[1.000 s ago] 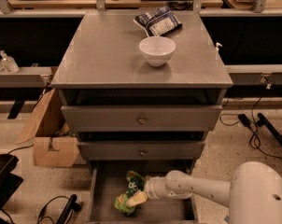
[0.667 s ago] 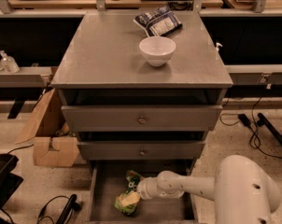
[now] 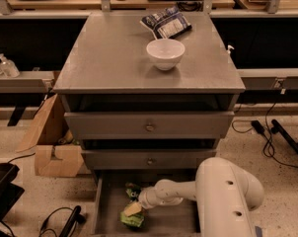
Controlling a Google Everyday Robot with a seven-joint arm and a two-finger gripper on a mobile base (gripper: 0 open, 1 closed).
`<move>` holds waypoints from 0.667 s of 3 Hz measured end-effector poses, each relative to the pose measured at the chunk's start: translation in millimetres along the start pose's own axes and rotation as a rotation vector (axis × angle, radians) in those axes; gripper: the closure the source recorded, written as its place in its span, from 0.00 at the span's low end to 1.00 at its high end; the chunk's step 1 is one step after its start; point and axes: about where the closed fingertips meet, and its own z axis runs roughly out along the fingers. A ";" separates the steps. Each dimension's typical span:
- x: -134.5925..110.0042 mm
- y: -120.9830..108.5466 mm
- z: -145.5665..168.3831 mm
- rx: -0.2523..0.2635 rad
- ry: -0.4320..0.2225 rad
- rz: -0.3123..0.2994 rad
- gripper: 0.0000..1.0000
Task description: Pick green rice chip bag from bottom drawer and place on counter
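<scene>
The green rice chip bag point(image 3: 132, 216) lies in the open bottom drawer point(image 3: 109, 216), at its left middle. My gripper point(image 3: 137, 201) reaches into the drawer from the right, right above the bag's upper end and touching or nearly touching it. My white arm point(image 3: 228, 196) covers the drawer's right part. The grey counter point(image 3: 109, 58) on top of the cabinet is wide and flat.
A white bowl point(image 3: 165, 53) and a dark blue-and-white snack bag point(image 3: 166, 22) sit on the counter's back right. Two shut drawers with round knobs point(image 3: 150, 128) are above the open one. A cardboard box point(image 3: 50, 147) stands left of the cabinet; cables lie on the floor.
My arm has swung in closer to the drawer and the gripper has moved left over the bag. The bag has hardly shifted.
</scene>
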 end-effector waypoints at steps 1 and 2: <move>3.6 -4.7 14.5 0.011 0.036 0.000 0.48; 3.6 -4.6 14.5 0.011 0.036 0.000 0.72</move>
